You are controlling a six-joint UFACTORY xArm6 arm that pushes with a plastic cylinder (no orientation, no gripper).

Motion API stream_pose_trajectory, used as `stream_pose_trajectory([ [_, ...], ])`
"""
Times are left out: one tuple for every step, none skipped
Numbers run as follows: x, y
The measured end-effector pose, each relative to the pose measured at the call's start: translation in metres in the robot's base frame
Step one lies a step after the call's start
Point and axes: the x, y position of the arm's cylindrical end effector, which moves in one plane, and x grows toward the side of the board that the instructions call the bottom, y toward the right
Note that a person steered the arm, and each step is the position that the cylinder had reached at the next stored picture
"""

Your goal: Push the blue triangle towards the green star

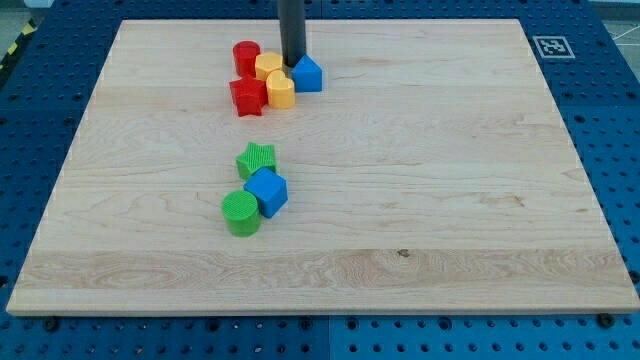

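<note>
The blue triangle [308, 75] lies near the view's top, at the right end of a cluster of blocks. My tip [293, 65] stands just at its upper left, touching or almost touching it. The green star [256, 159] lies below, near the board's middle left, well apart from the triangle. A blue cube [266, 192] touches the star's lower right side, and a green cylinder [241, 214] sits just below left of the cube.
Left of the triangle are a yellow block [268, 67], a second yellow block [281, 90], a red cylinder [246, 58] and a red star [248, 96], packed together. The wooden board [450, 200] lies on a blue perforated table [610, 120].
</note>
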Motion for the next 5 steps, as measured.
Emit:
stream_pose_trajectory([
  [0.036, 0.032],
  [0.086, 0.062],
  [0.15, 0.088],
  [0.207, 0.1],
  [0.213, 0.11],
])
